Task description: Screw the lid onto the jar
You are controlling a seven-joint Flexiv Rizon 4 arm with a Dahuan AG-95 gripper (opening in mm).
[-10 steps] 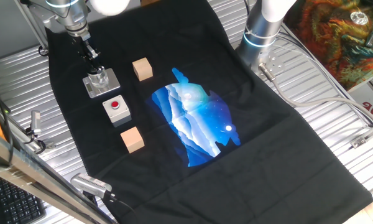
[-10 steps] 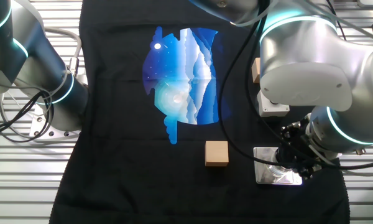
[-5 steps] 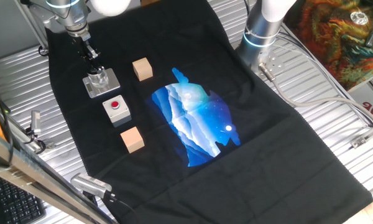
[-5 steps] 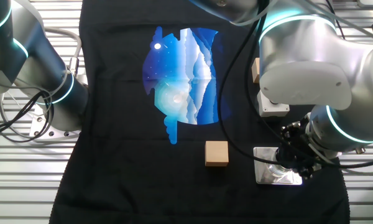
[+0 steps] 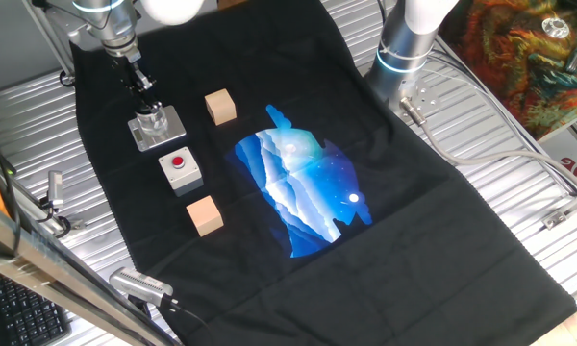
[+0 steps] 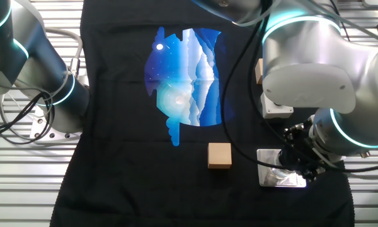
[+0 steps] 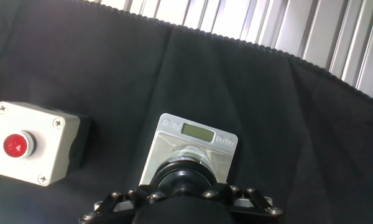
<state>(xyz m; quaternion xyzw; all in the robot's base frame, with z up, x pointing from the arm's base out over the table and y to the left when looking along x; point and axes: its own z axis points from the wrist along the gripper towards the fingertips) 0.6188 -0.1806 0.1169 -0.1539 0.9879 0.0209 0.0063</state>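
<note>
pincer (image 7: 181,198) closed around round black lid (image 7: 185,176) atop clear jar (image 5: 152,120) on square metal plate (image 7: 196,138).

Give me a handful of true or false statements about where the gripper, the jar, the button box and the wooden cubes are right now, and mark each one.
1. The gripper is directly over the jar. True.
2. The jar stands on a square metal base plate that lies on the black cloth. True.
3. The grey box with the red button sits between the two wooden cubes, with the jar far off on the bare metal table. False: the jar is on the cloth, right beside the box.
4. The lid lies loose on the cloth beside a cube. False: it is on top of the jar, under the gripper.
5. A cube is stacked on the button box. False: both cubes rest on the cloth.
</note>
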